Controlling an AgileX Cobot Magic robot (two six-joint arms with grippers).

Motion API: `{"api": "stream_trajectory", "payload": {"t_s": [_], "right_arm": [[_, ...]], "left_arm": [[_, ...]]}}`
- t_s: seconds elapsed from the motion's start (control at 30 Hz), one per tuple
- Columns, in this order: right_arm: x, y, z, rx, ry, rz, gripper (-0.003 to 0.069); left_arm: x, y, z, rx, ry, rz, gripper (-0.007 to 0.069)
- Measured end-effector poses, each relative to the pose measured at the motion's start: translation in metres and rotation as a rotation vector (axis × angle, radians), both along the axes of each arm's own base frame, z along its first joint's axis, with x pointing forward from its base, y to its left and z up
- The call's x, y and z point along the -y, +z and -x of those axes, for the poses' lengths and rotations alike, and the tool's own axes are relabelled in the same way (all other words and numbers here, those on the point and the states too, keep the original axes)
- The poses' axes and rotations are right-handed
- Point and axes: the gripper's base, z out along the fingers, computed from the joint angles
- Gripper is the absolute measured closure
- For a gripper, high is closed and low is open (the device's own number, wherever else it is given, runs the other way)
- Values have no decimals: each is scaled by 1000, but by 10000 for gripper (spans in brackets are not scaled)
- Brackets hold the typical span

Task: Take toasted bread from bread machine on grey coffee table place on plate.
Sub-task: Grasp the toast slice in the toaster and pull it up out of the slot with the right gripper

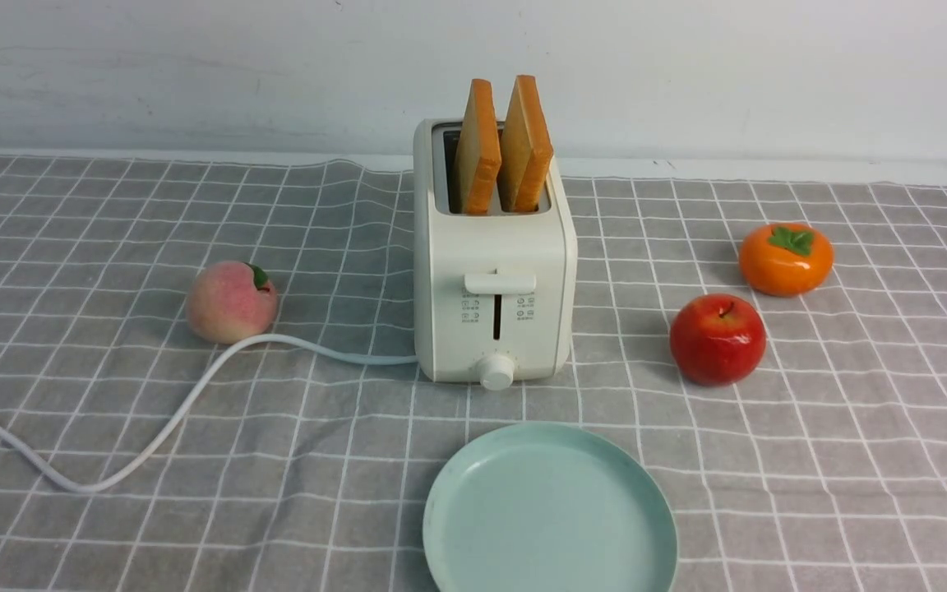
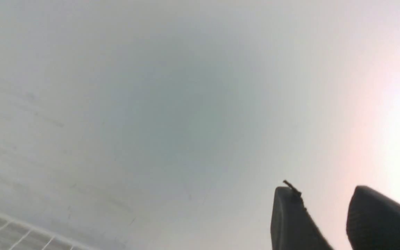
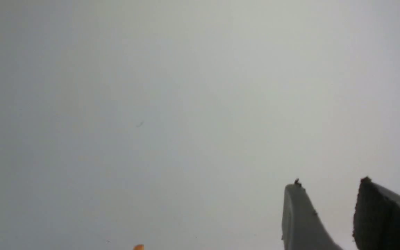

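Two slices of toasted bread (image 1: 478, 148) (image 1: 526, 145) stand upright in the slots of the cream-white bread machine (image 1: 493, 279) in the middle of the grey coffee table (image 1: 852, 460). The empty mint-green plate (image 1: 550, 511) lies just in front of it. Neither arm shows in the front view. My left gripper (image 2: 325, 190) is open, its dark fingers apart with nothing between them, facing the pale wall. My right gripper (image 3: 328, 184) is open too, empty, also facing the wall.
A peach (image 1: 231, 302) lies left of the toaster beside its white cord (image 1: 153, 427), which trails to the left edge. A red apple (image 1: 718, 339) and an orange persimmon (image 1: 786, 258) sit to the right. A white wall (image 1: 194, 74) bounds the back.
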Motion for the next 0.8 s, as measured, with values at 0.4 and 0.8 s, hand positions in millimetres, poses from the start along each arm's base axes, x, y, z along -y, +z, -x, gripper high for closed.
{"api": "stream_trajectory", "payload": {"t_s": [0.4, 0.8], "right_arm": [[-15, 132, -83, -458, 123, 76, 419], [-37, 51, -190, -1043, 309, -18, 419]], "left_arm": [[-2, 103, -59, -638, -3, 172, 386], [10, 53, -87, -996, -50, 51, 386]]}}
